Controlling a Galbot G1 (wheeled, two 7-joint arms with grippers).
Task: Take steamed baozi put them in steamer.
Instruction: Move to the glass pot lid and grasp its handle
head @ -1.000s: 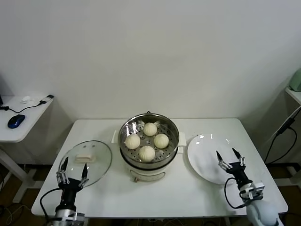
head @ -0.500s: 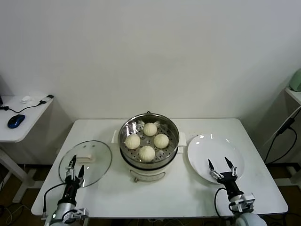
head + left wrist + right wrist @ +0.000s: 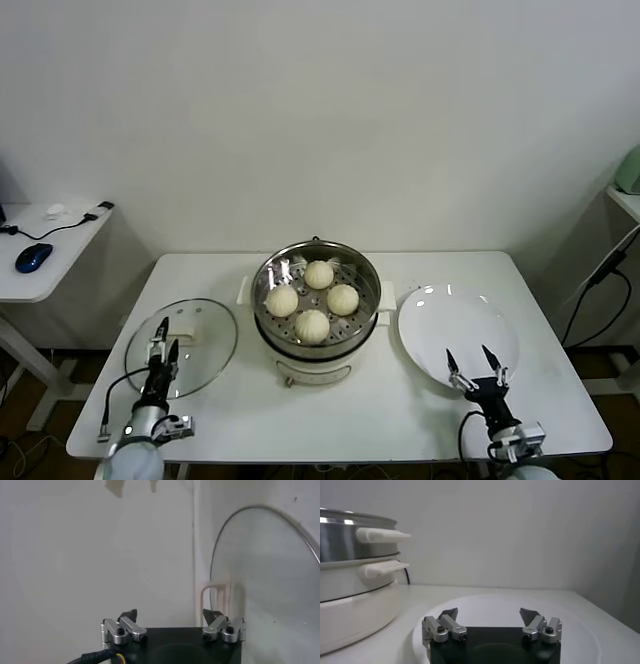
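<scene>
Steel, round and shiny: the steamer (image 3: pixel 316 300) with cream-white base and side handles stands mid-worktop, uncovered so you can load it from above. Cream-white, pleated, round steamed baozi, four in count (image 3: pixel 313 325), rest on its perforated tray, apart from one another; by the look of it your loading is done. Round glass lid (image 3: pixel 183 346) lies flat on the white worktop (image 3: pixel 400 410) to the pot's left, set aside to keep the pot mouth free. Flat white plate (image 3: pixel 458 333) sits to the pot's right, bare. Your left pincer (image 3: pixel 161 341) hovers over the lid by its handle, jaws apart, holding nothing. Your right pincer (image 3: pixel 475 368) hangs over the plate's near rim, jaws likewise apart and empty.
</scene>
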